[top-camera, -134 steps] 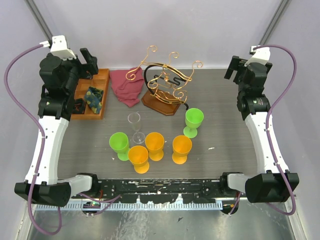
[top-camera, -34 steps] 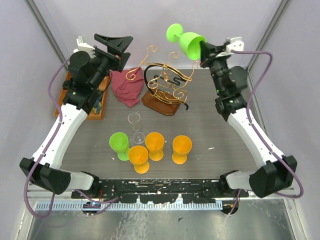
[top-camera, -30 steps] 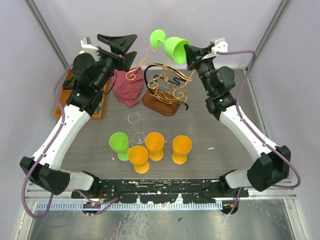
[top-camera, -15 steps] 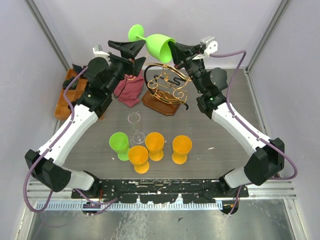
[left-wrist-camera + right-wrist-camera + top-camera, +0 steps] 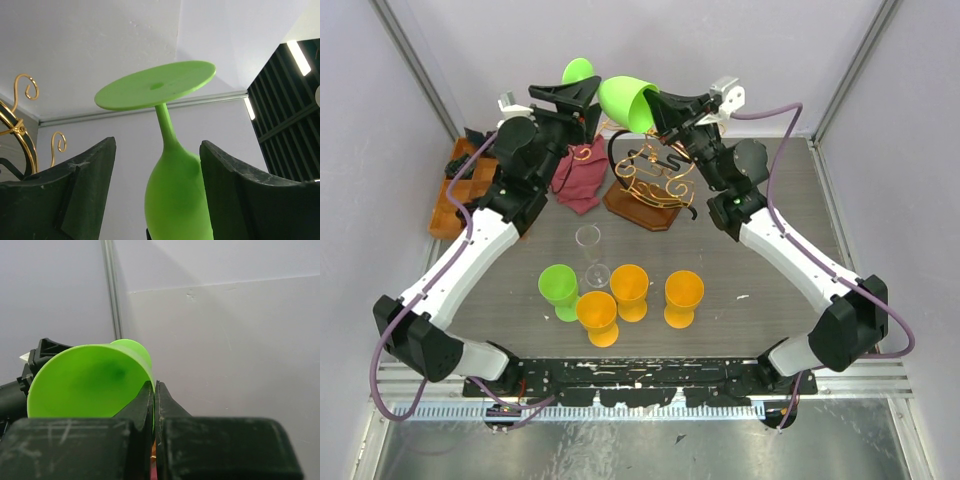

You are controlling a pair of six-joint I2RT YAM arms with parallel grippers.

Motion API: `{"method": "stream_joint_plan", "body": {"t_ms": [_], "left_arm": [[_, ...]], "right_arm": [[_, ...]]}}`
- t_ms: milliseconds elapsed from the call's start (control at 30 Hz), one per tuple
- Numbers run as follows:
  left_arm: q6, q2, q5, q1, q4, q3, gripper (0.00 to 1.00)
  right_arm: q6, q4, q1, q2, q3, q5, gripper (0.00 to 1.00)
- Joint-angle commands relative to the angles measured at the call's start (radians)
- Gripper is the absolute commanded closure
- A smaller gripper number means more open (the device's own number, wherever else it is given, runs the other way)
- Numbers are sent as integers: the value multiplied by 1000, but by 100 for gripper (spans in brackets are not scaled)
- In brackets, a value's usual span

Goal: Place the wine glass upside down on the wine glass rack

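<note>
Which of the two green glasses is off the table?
The green glass pinched by its rim in the right gripper, up near the gold rack; the other green glass stands upright on the table beside the orange glasses.

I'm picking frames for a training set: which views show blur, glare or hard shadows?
Top external: evenly lit and sharp, though the clear stemmed glass is faint against the grey table. Left wrist: the green plastic wine glass is crisp; a bright ceiling light strip glares at upper right. Right wrist: the black jaws nearest the lens are soft, the green rim sharp, shadows gentle.
</note>
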Motion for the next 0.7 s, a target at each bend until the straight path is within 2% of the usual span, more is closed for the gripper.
{"method": "stream_joint_plan", "body": {"t_ms": [0, 400, 500, 667], "left_arm": [[2, 3, -87, -4, 77, -37, 27], [-5, 13, -140, -3, 118, -54, 46], [-10, 18, -131, -3, 120, -51, 54], [-19, 31, -98, -4, 106, -35, 76]], "right_arm": [[-16, 72, 16, -9, -4, -10, 100], [-15, 69, 37, -10, -43, -11, 100], [-14, 69, 44, -6, -48, -7, 100], [-21, 60, 49, -1, -48, 13, 100]]}}
